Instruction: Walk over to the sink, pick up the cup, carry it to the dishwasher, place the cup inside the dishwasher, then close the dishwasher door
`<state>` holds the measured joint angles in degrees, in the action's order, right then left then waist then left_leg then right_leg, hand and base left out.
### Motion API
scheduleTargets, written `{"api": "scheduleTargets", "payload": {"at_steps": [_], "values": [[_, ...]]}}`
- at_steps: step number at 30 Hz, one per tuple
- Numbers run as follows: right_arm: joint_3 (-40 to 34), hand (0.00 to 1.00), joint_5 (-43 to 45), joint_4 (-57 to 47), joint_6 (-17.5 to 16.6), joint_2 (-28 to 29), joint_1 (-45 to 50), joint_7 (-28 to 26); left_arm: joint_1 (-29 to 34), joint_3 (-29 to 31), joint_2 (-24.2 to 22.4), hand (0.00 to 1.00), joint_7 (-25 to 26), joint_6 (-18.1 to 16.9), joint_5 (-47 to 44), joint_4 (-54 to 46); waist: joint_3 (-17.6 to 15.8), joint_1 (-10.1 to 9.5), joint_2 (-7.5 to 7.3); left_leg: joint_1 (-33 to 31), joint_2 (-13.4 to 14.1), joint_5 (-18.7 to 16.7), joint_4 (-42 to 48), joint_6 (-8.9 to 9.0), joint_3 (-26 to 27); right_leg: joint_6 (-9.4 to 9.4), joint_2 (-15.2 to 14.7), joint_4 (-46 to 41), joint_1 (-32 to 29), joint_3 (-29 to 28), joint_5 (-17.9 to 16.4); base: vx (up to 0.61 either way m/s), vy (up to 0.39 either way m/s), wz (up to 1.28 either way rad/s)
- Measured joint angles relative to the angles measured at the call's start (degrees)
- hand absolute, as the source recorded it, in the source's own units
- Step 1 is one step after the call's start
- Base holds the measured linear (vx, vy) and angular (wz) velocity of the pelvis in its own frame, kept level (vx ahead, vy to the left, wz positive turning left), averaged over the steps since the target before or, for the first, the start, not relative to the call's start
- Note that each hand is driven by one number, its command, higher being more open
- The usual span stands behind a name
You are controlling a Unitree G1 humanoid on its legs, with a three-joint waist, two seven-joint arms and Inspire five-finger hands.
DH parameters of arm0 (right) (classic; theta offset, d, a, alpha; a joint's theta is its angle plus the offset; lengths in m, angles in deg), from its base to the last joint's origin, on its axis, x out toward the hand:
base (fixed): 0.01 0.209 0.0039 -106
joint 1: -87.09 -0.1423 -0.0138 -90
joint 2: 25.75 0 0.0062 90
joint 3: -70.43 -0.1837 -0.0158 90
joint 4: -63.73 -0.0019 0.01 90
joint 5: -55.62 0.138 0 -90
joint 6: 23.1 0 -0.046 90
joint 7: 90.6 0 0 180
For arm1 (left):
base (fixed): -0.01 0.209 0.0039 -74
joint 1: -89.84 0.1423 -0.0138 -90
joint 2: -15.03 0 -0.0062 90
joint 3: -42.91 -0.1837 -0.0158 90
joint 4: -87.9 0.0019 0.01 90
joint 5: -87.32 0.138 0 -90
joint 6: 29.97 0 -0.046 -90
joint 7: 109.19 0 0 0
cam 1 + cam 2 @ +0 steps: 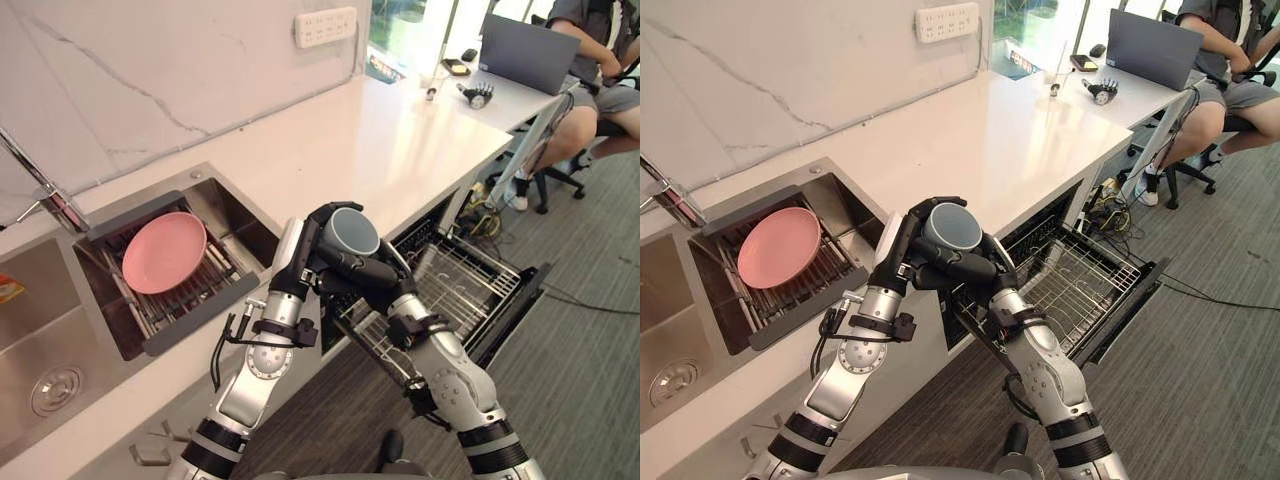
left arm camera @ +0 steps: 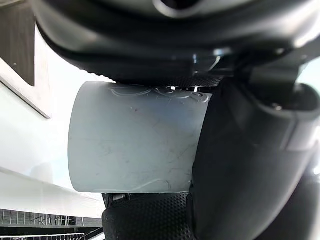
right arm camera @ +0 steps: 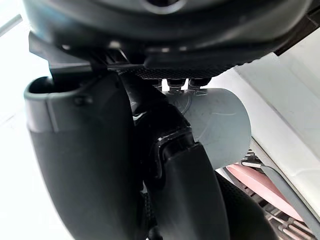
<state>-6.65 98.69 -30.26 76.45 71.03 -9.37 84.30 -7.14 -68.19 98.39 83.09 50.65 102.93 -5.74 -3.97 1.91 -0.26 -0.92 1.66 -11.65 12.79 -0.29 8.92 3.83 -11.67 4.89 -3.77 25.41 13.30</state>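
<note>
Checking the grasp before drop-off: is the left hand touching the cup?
Touching. The left wrist view shows the left hand wrapped round the cup, pressed against its wall on both sides.

On your left, a plate [image 1: 163, 252] lies on a rack [image 1: 190, 320] in the sink [image 1: 237, 222], which is set into the tabletop [image 1: 350, 150]. The cup [image 1: 355, 232] is clasped in the left hand [image 1: 303, 262] beside the open right hand [image 1: 370, 272], just before the tabletop's front edge. Right of it, under the tabletop, the dishwasher [image 1: 470, 285] stands open.
</note>
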Motion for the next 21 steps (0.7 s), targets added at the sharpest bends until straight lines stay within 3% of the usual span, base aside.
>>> {"api": "scheduleTargets", "payload": {"at_steps": [2,3,9,21], "values": [[0.01,1.00,0.05,0.28,0.00,-0.42,-0.28,-0.77,-0.40,-0.20,0.69,0.00,-0.21,0.00,-0.53,0.00,0.03,-0.10,-0.04,-0.26,0.00,0.01,0.22,0.01,-0.26,0.00,-0.04,0.00,0.00,0.08,0.00,-0.01,0.004,0.06],[0.00,0.00,0.08,0.41,0.00,-0.66,-0.31,-1.15,-0.61,-0.26,0.98,0.00,-0.52,0.00,-0.65,0.00,0.06,-0.25,-0.10,-0.28,0.00,0.02,0.26,0.03,-0.29,0.00,-0.04,0.00,0.01,0.09,0.00,-0.01,0.004,0.04],[0.20,0.00,0.10,0.85,-0.22,-1.72,-0.92,-1.23,-0.84,-0.26,1.61,0.00,-1.19,0.01,-3.14,0.01,0.32,-0.66,-0.45,-0.53,-0.09,0.13,0.54,0.04,-0.53,-0.01,-0.20,0.00,0.04,0.26,0.00,0.00,0.001,0.01],[1.56,0.00,-0.48,1.45,-4.08,-1.71,-1.83,2.75,-2.73,-0.46,3.00,0.00,-1.68,0.01,-7.70,0.01,0.89,-0.97,-1.32,-0.69,-0.09,0.19,0.81,0.08,-0.55,-0.07,-0.20,0.01,0.02,0.25,0.04,0.00,0.000,0.00]]}}
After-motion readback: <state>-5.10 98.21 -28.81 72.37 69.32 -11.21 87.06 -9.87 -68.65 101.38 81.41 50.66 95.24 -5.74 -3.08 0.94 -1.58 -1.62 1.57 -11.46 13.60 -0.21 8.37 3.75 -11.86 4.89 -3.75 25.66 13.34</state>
